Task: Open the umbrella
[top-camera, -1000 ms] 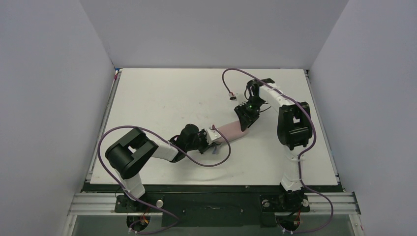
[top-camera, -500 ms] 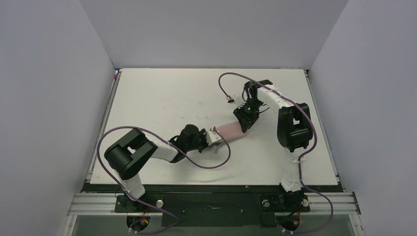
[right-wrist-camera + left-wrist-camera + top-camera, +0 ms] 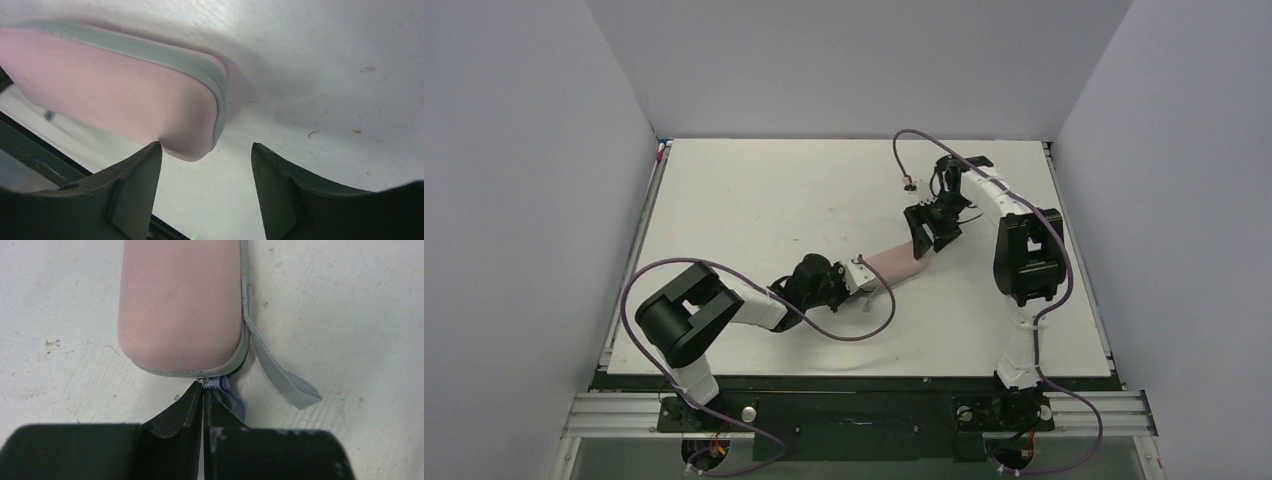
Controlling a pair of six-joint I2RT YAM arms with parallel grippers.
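No umbrella shows in any view. A pink oval case (image 3: 894,265) with a grey zip edge lies at mid table; it also shows in the left wrist view (image 3: 180,305) and the right wrist view (image 3: 110,95). My left gripper (image 3: 856,276) is at its near end, shut (image 3: 203,385) on a small purple webbing tab (image 3: 225,387) at the zip. A grey strap (image 3: 280,375) trails from the case's side. My right gripper (image 3: 927,232) is open (image 3: 205,150) at the case's far end, with its left finger (image 3: 135,185) by the case's tip and nothing held.
The white table (image 3: 754,200) is boxed in by grey walls on three sides. The left arm's purple cable (image 3: 864,325) loops over the table in front of the case. The right arm's cable ends in a plug (image 3: 908,182) hanging behind the gripper.
My right gripper has drawn back and to the right, off the case's far end, and its cable has swung right. The left gripper stays shut at the near end.
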